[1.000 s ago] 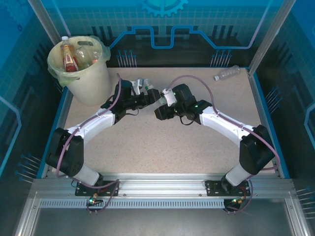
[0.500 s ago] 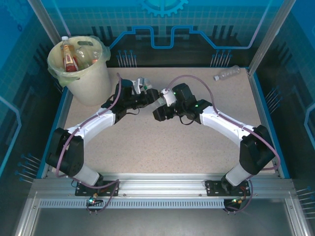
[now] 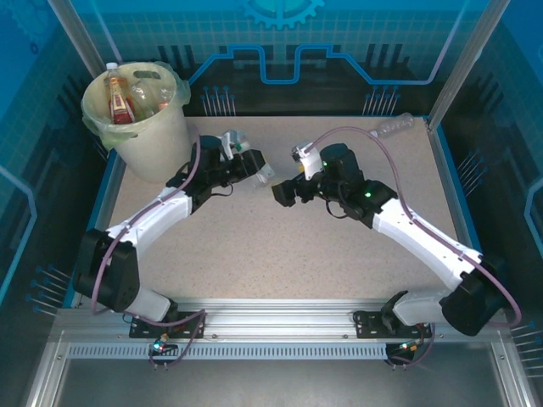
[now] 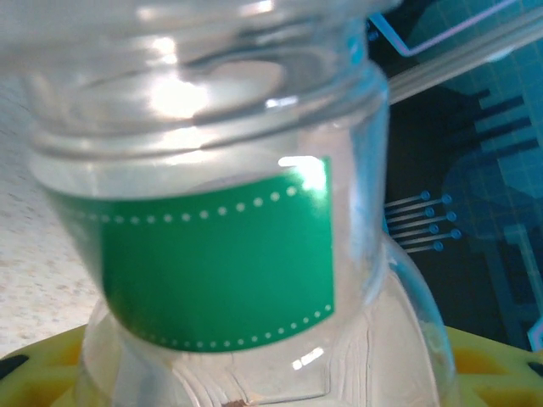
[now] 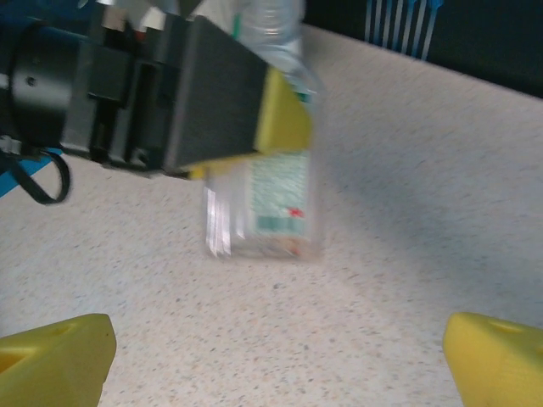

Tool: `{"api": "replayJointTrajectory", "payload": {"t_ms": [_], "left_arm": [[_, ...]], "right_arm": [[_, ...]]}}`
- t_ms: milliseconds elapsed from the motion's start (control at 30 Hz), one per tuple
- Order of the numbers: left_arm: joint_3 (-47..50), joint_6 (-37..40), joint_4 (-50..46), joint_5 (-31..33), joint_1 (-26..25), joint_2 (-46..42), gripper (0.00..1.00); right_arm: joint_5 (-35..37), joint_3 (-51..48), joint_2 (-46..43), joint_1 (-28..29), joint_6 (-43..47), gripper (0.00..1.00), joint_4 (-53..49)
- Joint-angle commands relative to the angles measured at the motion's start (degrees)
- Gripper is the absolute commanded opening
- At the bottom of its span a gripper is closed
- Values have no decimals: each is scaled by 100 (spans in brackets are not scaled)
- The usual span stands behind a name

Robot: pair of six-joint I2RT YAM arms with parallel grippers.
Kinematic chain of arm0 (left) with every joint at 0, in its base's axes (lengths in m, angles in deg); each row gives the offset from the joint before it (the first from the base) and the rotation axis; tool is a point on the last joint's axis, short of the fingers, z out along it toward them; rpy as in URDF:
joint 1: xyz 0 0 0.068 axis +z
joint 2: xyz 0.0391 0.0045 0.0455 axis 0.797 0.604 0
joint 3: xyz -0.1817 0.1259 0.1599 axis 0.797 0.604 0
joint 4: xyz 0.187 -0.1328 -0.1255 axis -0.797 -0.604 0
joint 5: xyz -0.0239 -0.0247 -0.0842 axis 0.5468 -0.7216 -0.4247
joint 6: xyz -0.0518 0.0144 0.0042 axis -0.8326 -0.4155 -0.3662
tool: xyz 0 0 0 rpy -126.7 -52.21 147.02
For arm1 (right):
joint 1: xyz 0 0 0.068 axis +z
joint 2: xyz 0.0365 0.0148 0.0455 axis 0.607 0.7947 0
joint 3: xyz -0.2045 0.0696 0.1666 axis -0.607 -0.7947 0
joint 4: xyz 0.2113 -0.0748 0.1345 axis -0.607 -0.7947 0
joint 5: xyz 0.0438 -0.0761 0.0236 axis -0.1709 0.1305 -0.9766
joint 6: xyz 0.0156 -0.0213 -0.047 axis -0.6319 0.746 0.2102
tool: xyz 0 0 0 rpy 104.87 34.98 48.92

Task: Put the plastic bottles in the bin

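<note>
My left gripper point(image 3: 252, 162) is shut on a clear plastic bottle point(image 3: 265, 173) with a green label, held crosswise above the table. The label and ribbed body point(image 4: 212, 271) sit very close in the left wrist view, with a yellow pad point(image 4: 496, 360) below. In the right wrist view the held bottle point(image 5: 267, 199) hangs under the left gripper's dark finger point(image 5: 216, 93). My right gripper point(image 3: 284, 192) stands open just right of it, its yellow fingertips point(image 5: 59, 352) wide apart and empty. The cream bin point(image 3: 157, 144) at the back left holds several bottles point(image 3: 119, 97).
Another clear bottle point(image 3: 392, 126) lies at the back right corner by the blue wall. A raised blue rim point(image 3: 454, 195) borders the speckled table point(image 3: 280, 254). Metal frame posts rise behind the bin and at the far right.
The right gripper has opened and pulled back to the right, letting go of the bottle. The left gripper has shut on the bottle and shifted slightly left with it.
</note>
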Motion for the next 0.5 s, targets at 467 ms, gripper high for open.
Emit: {"api": "replayJointTrajectory", "payload": {"t_ms": [467], "left_arm": [[-2689,1893,-2530,498,2378,-644,53]], "right_arm": [[1171,-441,-564,60,293,100,515]]}}
